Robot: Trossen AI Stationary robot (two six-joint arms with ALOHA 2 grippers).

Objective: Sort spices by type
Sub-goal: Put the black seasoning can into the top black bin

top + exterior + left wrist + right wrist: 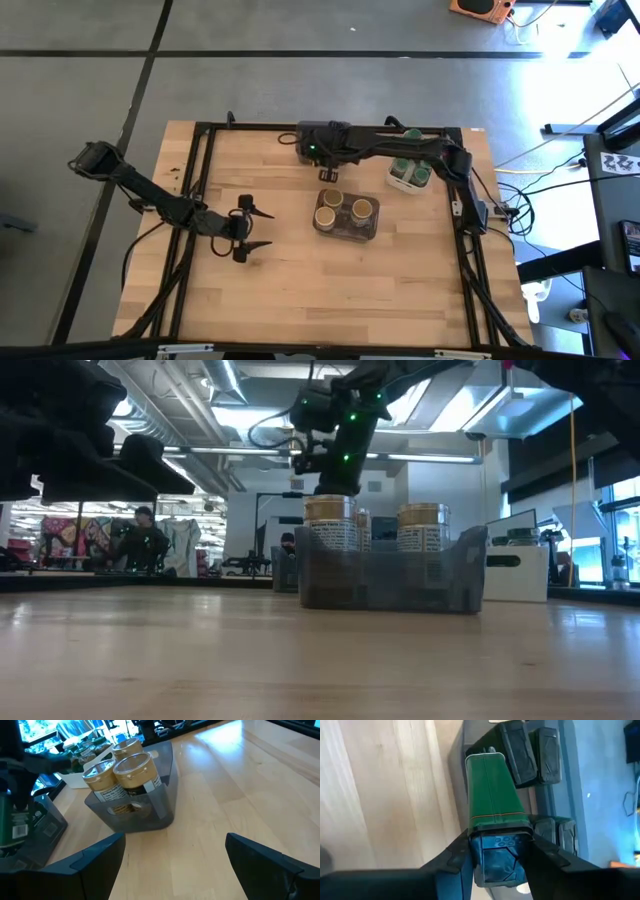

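Right wrist view shows the right gripper (495,851) clenched on a green tin (492,790) above the grey bin (547,795) of matching tins, presumably to drop it there, while the left gripper (250,228) waits released beside the jar bin (346,226).

Wooden table (300,290), grey bin (346,228) mid-table; white tray (408,183) beside; person (140,540) beyond
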